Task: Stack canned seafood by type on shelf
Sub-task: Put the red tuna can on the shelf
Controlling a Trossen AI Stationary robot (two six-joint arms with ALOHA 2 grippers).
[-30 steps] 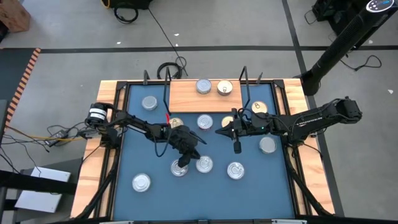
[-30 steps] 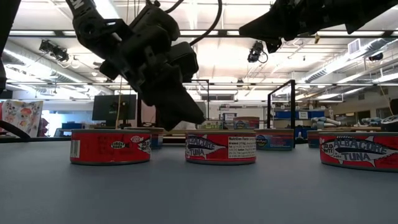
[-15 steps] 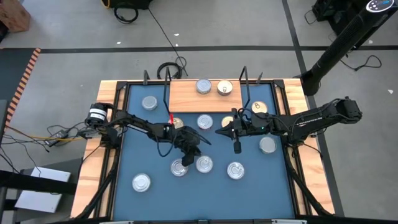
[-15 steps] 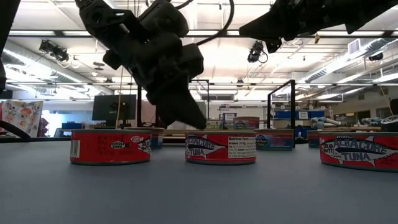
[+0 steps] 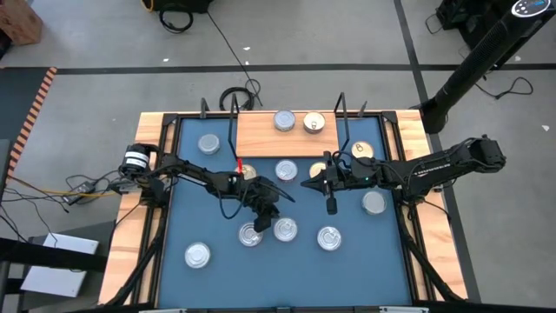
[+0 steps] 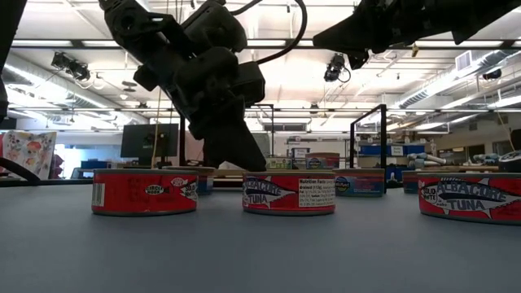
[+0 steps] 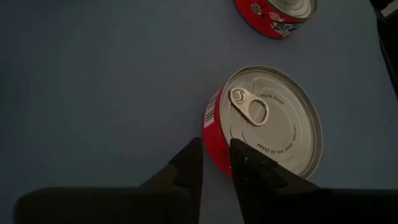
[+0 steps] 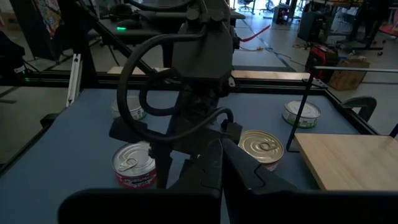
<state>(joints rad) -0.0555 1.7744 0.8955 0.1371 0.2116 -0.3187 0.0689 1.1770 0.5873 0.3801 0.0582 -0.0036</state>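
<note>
Left gripper (image 7: 215,163): fingers slightly parted, nothing held, poised just above the rim of a red-sided tin (image 7: 264,121) on the blue table (image 5: 208,204). Right gripper (image 5: 306,183): closed, empty, raised over table centre. Shelf (image 5: 287,135): far edge, carrying one silver-topped tin (image 5: 284,120) beside one gold-topped tin (image 5: 314,123). Remaining tins scattered loose across table.

Dark jointed arms, looped black cables

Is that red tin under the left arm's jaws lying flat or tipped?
Flat: the red tin sits lid-up on the blue table, pull tab showing.
</note>
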